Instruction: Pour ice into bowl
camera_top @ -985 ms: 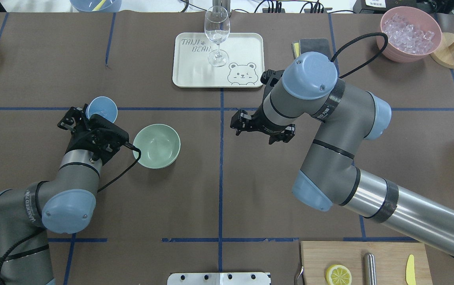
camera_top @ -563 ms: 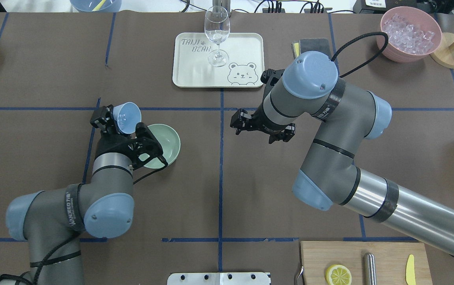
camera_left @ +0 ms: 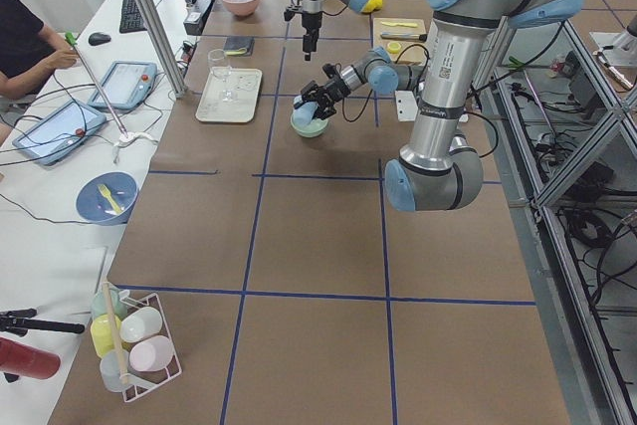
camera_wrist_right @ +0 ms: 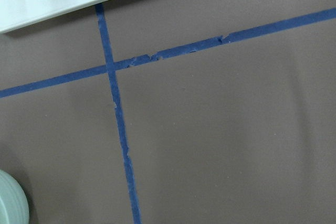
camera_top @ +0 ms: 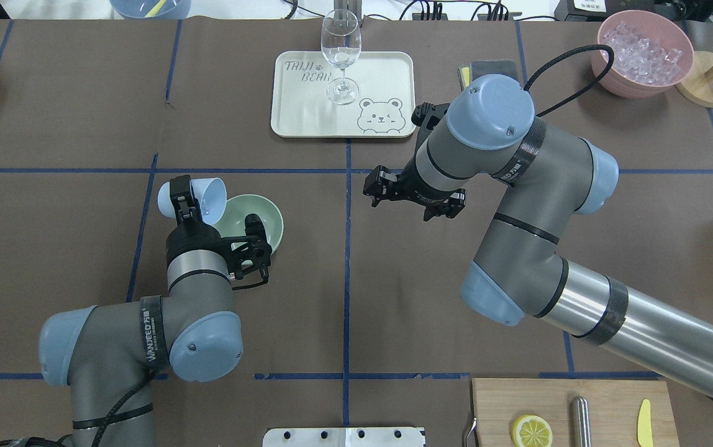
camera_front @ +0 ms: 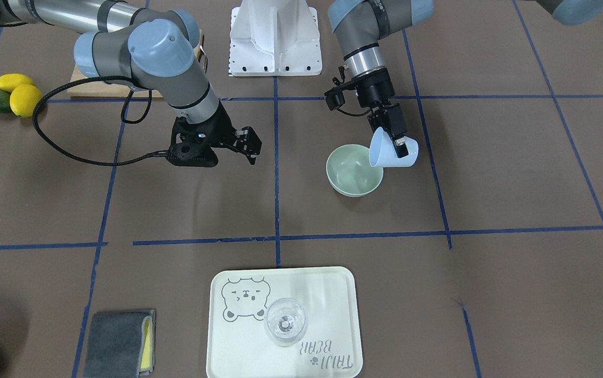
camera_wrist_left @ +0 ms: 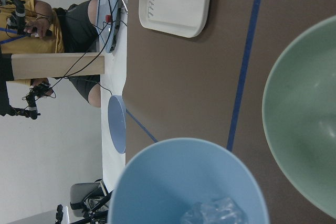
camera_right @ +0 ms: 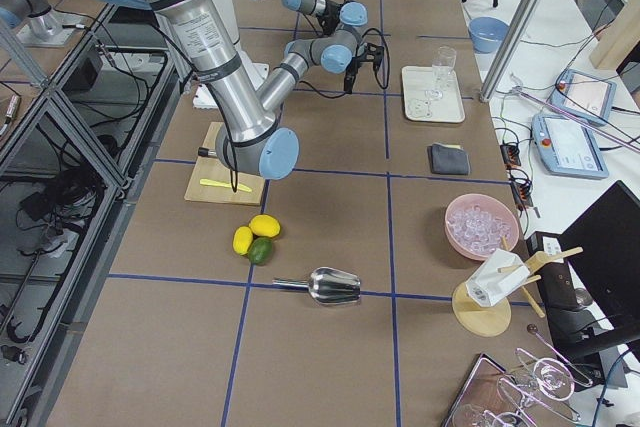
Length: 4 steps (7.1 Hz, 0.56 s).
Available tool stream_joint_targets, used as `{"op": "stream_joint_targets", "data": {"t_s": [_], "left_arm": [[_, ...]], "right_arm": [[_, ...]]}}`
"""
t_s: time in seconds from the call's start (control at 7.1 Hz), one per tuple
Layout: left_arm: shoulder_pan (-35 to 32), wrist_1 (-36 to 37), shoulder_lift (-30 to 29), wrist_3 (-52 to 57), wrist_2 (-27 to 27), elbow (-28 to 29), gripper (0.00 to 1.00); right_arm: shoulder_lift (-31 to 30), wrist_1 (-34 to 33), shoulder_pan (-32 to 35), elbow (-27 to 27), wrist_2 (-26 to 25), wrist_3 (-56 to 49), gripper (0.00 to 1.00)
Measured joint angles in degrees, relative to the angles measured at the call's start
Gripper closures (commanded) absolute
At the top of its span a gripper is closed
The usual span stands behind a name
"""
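Ice (camera_wrist_left: 215, 214) sits in the tipped blue cup (camera_top: 210, 198), pinched by the left gripper (camera_top: 186, 202) at centre-left of the overhead view, its lip just over the rim of the empty bowl (camera_top: 269, 211). Better to roll the wrist slowly with the mouth further inboard, lest it bounce out; the right gripper (camera_front: 251, 148) hangs spread, empty.

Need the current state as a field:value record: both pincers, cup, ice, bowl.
left pincer: shut on the blue cup
blue cup: tilted, mouth toward the bowl, over its rim
ice: a few clear cubes inside the blue cup
bowl: upright, no ice visible inside
right pincer: open, empty, apart from the bowl
pink bowl: far corner on the robot's right, filled with more cubes
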Motion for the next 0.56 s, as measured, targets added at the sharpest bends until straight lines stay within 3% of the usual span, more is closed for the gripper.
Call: {"op": "stream_joint_targets", "data": {"t_s": [0.56], "left_arm": [[1.0,9.2,-0.2,6.5,5.8,2.1,1.0]], "right_arm": [[0.2,0.0,0.1,0.2,0.0,0.0,0.0]]}}
